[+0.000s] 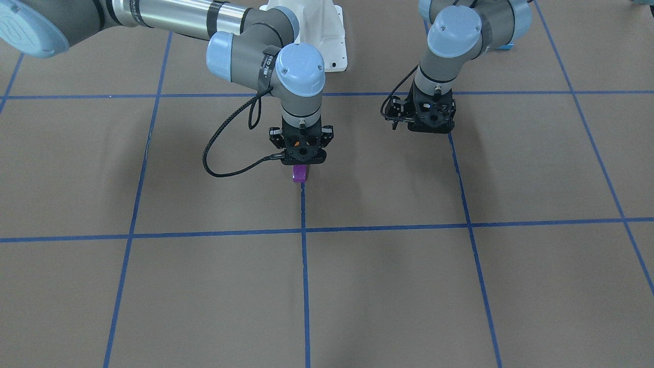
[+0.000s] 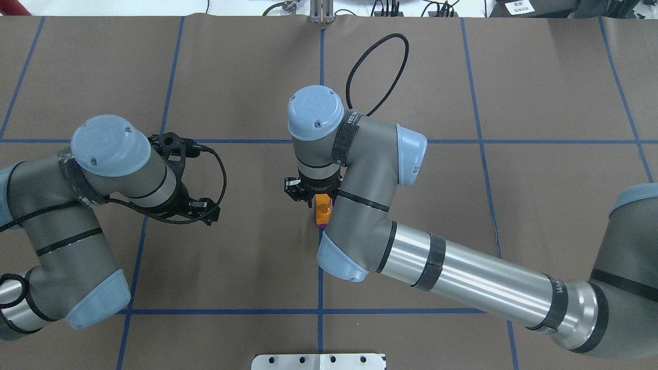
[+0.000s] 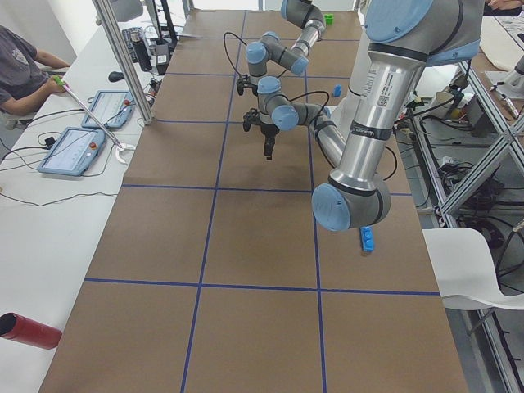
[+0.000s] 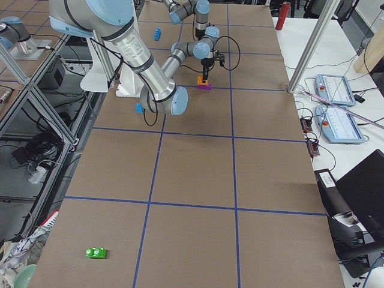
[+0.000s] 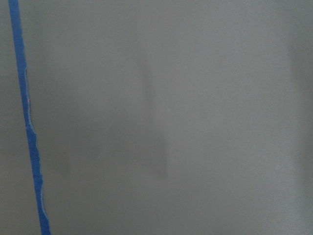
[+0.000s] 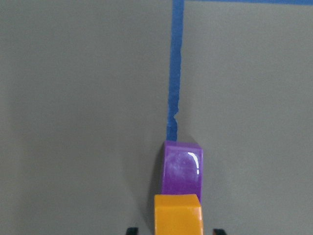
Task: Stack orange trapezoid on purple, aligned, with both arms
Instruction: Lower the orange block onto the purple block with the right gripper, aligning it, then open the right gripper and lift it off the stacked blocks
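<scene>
My left claw (image 1: 428,118) hangs well off to one side, and it's wide open. My right claw (image 1: 302,156) is nearer, fingers spread. The orange trapezoid (image 6: 177,214) sits straight beneath it on the purple (image 6: 182,169), long axis along the tape line (image 6: 172,88).

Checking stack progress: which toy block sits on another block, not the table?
The orange trapezoid: it rests atop the purple block. The two blue blocks and the green one each lie alone on the table.
</scene>
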### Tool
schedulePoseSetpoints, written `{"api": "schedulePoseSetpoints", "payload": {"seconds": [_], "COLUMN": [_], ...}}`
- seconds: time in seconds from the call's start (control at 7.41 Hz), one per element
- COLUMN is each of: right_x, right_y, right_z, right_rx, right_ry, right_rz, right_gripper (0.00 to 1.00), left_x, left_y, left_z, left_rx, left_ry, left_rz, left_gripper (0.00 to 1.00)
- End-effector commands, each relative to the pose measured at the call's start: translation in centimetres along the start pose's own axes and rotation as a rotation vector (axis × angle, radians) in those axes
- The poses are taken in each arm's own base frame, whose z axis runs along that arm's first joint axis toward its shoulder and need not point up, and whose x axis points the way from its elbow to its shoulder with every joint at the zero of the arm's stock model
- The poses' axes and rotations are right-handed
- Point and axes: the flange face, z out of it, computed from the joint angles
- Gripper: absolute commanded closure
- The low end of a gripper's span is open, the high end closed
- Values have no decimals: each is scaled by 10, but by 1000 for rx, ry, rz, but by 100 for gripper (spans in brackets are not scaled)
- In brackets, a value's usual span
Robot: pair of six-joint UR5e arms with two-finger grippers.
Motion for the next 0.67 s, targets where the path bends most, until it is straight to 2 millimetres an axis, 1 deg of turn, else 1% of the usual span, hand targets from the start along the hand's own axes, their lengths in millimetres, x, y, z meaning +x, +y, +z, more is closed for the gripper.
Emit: {"api": "schedulePoseSetpoints", "payload": {"seconds": [0.0,0.13,0.27,0.4,0.54], "right_x": [0,4,24,90,170], "right_y": [0,-3,-5,0,7], "right_z": [-5,-15,-28,-33,-39], "right_rx": [4,13,24,47,59], "right_ry": [-7,-18,-34,-40,-38], "right_rz": [5,6,16,30,53], "right_gripper": [0,0,0,0,0], "left_x": [0,-1,-3,-16,-37], "left_y": [0,-1,-2,2,1], "left_z": [0,0,-1,2,-4], "left_rx": [0,2,3,-2,8], "left_ry": [0,-1,-2,-12,-23], "left_rz": [-1,-1,4,8,34], "left_gripper": [0,0,0,0,0]}}
